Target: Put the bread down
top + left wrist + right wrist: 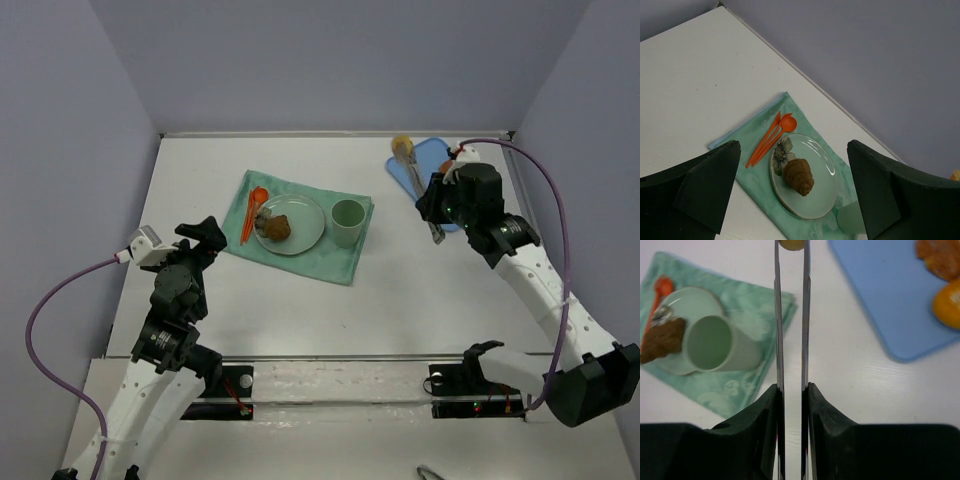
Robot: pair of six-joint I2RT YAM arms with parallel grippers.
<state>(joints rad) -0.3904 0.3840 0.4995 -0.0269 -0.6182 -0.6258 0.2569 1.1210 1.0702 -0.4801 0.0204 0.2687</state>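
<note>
My right gripper is shut on metal tongs. The tongs pinch a small yellowish bread roll at their tips, above the left edge of the blue tray. A brown croissant lies on the pale green plate. My left gripper is open and empty, near and left of the plate.
A green cloth lies under the plate, a green cup and orange cutlery. Orange pastries lie on the tray. Walls stand behind and at both sides.
</note>
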